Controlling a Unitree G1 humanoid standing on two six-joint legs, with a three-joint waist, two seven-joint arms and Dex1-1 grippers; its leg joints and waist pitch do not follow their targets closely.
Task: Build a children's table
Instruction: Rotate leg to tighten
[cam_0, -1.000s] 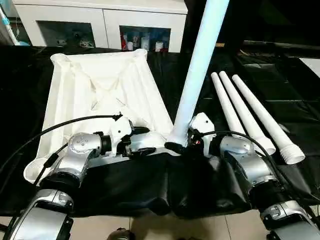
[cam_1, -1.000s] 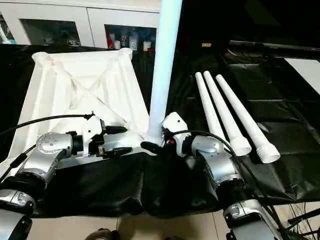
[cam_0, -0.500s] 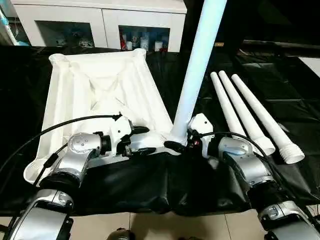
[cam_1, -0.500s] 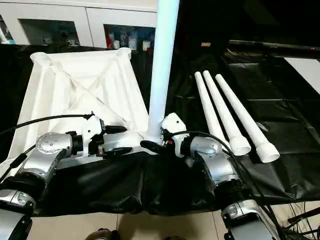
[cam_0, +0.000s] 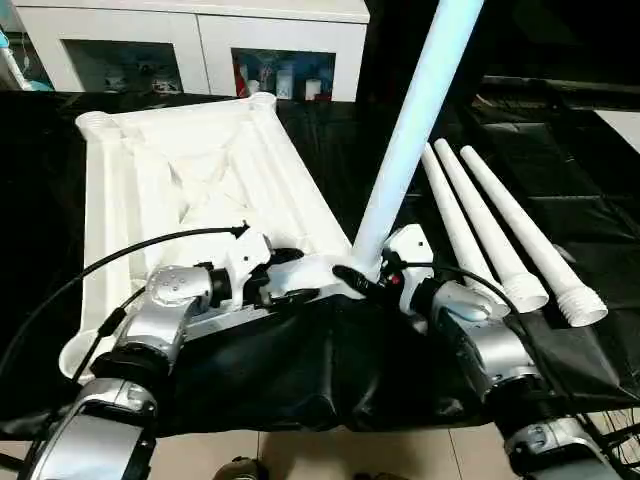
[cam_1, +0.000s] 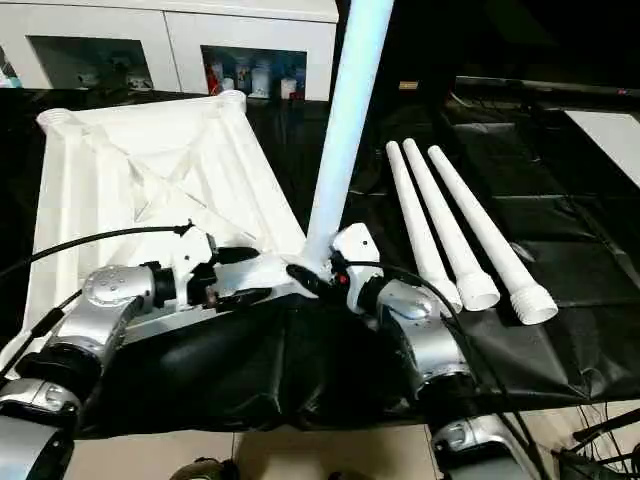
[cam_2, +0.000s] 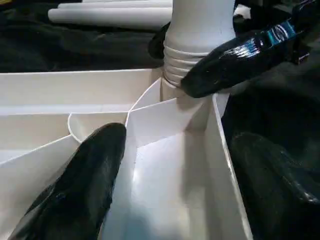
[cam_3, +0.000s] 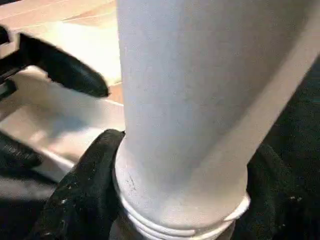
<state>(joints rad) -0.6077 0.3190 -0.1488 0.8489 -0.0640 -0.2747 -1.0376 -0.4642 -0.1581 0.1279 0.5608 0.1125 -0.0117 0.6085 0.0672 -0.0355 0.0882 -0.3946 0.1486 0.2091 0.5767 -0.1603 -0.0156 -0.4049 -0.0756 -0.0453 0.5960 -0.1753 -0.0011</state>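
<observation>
Head camera, either eye: the table top (cam_0: 190, 170) lies underside up on the black-covered surface (cam_0: 600, 210), its rim and corner sockets facing upward. One leg (cam_0: 410, 130) stands in the near corner socket on the robot's right, leaning away from the top rather than plumb. Three spare legs (cam_0: 495, 235) lie side by side on the surface, well apart from the top, to the robot's right. The right gripper (cam_0: 362, 282) sits at the base of the standing leg; the left gripper (cam_0: 290, 277) is at the near rim of the top, just beside that socket. A white cabinet (cam_0: 200, 40) stands behind.

Left wrist view: the left fingers (cam_2: 80, 190) stand wide, straddling the rim wall of the top, one inside and one outside it. The leg's threaded end (cam_2: 185, 62) shows several ridges above the socket mouth, so it is not fully seated.

Right wrist view: the right fingers (cam_3: 85, 195) are closed around the leg's base just above the threads.

Judgement: the step in hand is fitting the first leg, with three remaining. The next move calls for bringing the leg upright over the socket, then turning it home while the left gripper steadies the top against rotation.
</observation>
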